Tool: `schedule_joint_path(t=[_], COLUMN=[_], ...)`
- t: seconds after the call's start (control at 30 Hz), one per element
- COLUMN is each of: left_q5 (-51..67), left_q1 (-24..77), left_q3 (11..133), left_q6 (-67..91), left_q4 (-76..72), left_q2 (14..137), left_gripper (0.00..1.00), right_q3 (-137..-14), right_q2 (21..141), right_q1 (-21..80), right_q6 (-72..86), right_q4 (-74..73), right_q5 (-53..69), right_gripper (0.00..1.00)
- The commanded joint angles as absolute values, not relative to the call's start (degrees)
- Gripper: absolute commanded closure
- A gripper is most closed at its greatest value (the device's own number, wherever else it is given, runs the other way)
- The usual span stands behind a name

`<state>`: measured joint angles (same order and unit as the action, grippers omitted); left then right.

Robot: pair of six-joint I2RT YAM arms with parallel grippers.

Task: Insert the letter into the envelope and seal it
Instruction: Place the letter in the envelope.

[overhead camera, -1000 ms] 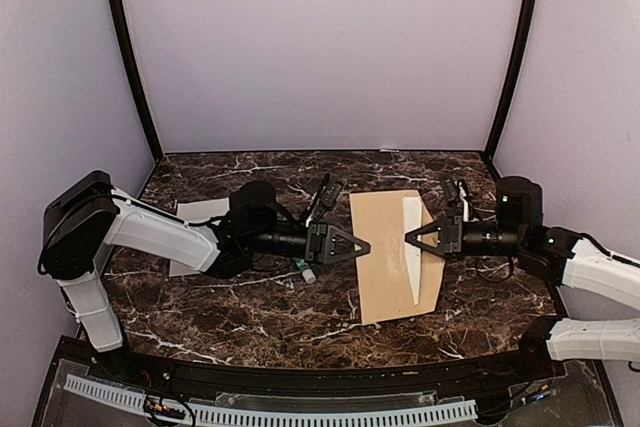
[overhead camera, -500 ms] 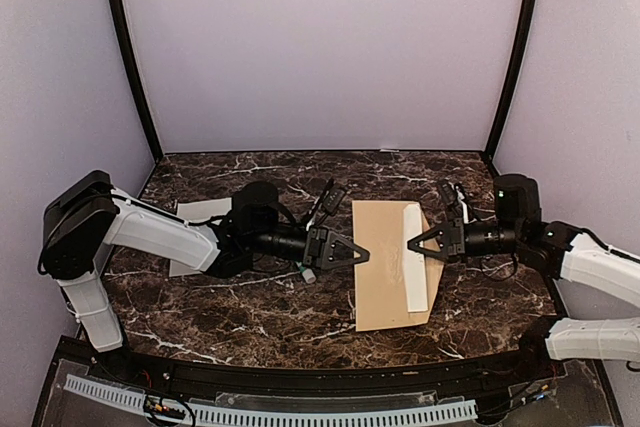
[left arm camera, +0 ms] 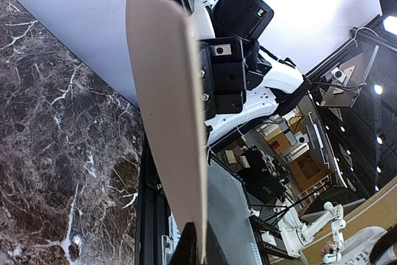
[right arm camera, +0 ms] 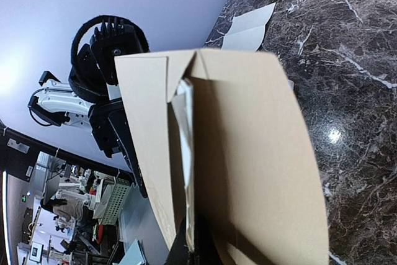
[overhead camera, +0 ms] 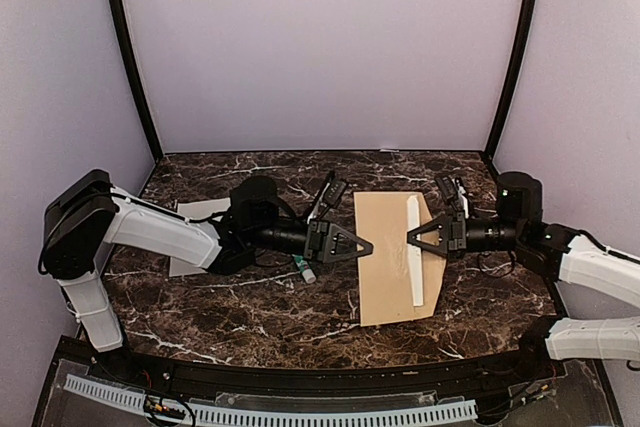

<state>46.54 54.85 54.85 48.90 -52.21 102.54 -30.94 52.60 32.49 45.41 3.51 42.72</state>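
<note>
"So, where is the envelope (overhead camera: 385,267) just now?"

"Mid-desk, between the two arms. It looks lifted clear of the desk (overhead camera: 250,307) and roughly flat, with its long axis running near to far."

"Who has it?"

"Both. The left claw (overhead camera: 368,244) is pinched shut on the left long edge. The right claw (overhead camera: 409,238) is pinched shut on the right side, at the mouth and the flap. Their tips face each other across the short width."

"And the letter?"

"A white strip runs along the mouth for most of its length, and the right wrist view shows white paper tucked between the tan layers. I take that for the letter (overhead camera: 415,277), mostly inside with one edge showing."

"There's another white sheet (overhead camera: 200,209) on the left."

"Yes, creased and flat on the desk under the left arm, well apart from the envelope. I cannot tell what it is for."

"What does the next move turn on?"

"The flap points right, toward the right arm, so I'd say it must fold leftward over the mouth. The right claw is the nearer one, and the left can anchor the closed edge. The white edge probably has to slide further in first, or the fold may catch it."

"Anything else?"

"A small green-and-white tube (overhead camera: 303,268) lies on the desk just near the left claw. It may be glue, though I cannot tell."
</note>
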Motion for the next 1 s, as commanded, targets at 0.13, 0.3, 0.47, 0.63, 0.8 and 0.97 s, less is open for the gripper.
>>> schedule_joint_path(t=[0.13, 0.3, 0.47, 0.63, 0.8, 0.97], left_q5=[48.17, 45.72, 44.15, 44.12, 44.35, 44.74], left_q1=[55.24, 55.15, 55.11, 55.11, 55.11, 55.14], left_q3=[57.15, 55.95, 54.77, 54.49, 54.51, 54.79], left_q6=[49.02, 47.74, 47.38, 47.44, 47.40, 47.53], left_q4=[-55.06, -53.66, -53.23, -53.78, -53.77, -53.98], left_q2=[102.59, 101.52, 100.70, 100.18, 100.02, 100.16], left_gripper=[0.95, 1.00, 1.00, 1.00, 1.00, 1.00], right_q3=[-32.34, -33.20, -32.44, -30.38, -29.27, -28.86], right_q2=[54.51, 52.47, 49.74, 48.20, 47.19, 48.21], right_q1=[35.24, 35.24, 35.16, 35.16, 35.16, 35.16], right_q6=[46.12, 43.89, 42.32, 42.50, 42.96, 43.09], right_q4=[8.60, 3.20, -2.61, -3.87, -3.43, -0.42], right_q5=[42.29, 38.94, 35.17, 34.50, 34.64, 38.09], right_gripper=[1.00, 0.95, 0.75, 0.75, 0.85, 0.92])
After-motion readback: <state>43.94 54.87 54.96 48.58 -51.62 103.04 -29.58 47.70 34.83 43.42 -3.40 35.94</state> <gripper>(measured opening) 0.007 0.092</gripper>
